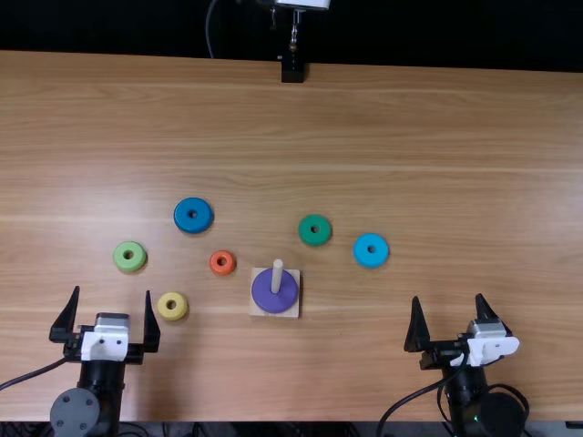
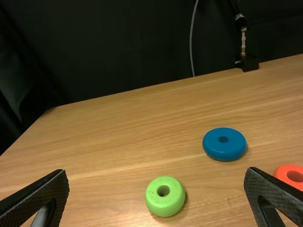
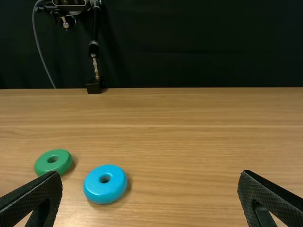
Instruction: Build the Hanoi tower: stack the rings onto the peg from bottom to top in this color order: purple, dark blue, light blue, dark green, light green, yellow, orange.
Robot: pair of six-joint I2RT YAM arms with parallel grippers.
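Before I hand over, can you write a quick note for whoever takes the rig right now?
Left pincer: open, empty.
Right pincer: open, empty.
Done: purple is on the peg.
Loose on the table, left of the peg: dark blue, light green, yellow, orange. Right of it: dark green, light blue.
To do, in order: dark blue, light blue, dark green, light green, yellow, orange.
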